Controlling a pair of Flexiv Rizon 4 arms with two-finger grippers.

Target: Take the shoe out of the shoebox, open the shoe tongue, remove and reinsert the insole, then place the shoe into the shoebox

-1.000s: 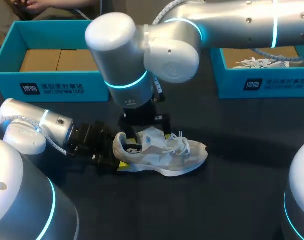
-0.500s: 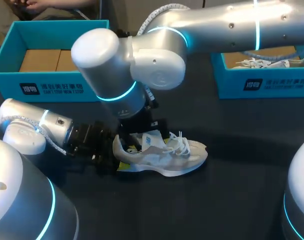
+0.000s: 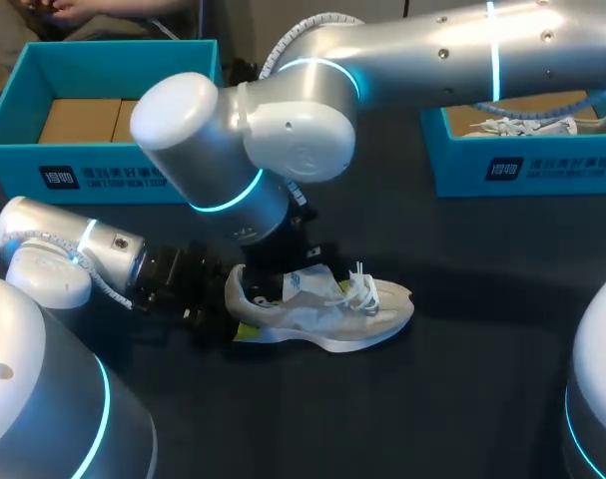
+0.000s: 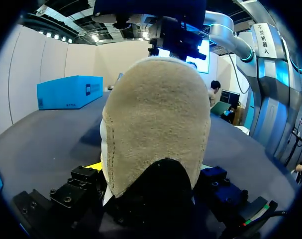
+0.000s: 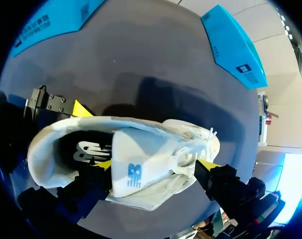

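Note:
A pale grey and white shoe (image 3: 327, 309) stands upright on the dark table, toe to the right. My left gripper (image 3: 215, 317) is at the heel. In the left wrist view the tan heel (image 4: 155, 124) fills the space between the fingers (image 4: 83, 179), which press its two sides, so the left gripper (image 4: 151, 174) is shut on it. My right arm (image 3: 233, 150) comes across from the right and hangs over the shoe's opening. Its gripper (image 5: 155, 167) is open, astride the white tongue (image 5: 136, 167): one yellow tip is by the opening, the other by the laces (image 5: 200, 144).
A teal shoebox (image 3: 103, 172) with a brown cardboard floor stands at the back left. A second teal box (image 3: 522, 168) at the back right holds another white shoe (image 3: 522, 125). Bare dark table lies in front of and to the right of the shoe.
My right arm's wrist has swung left and tilted lower over the shoe's opening. The shoe and the left gripper at its heel have stayed put.

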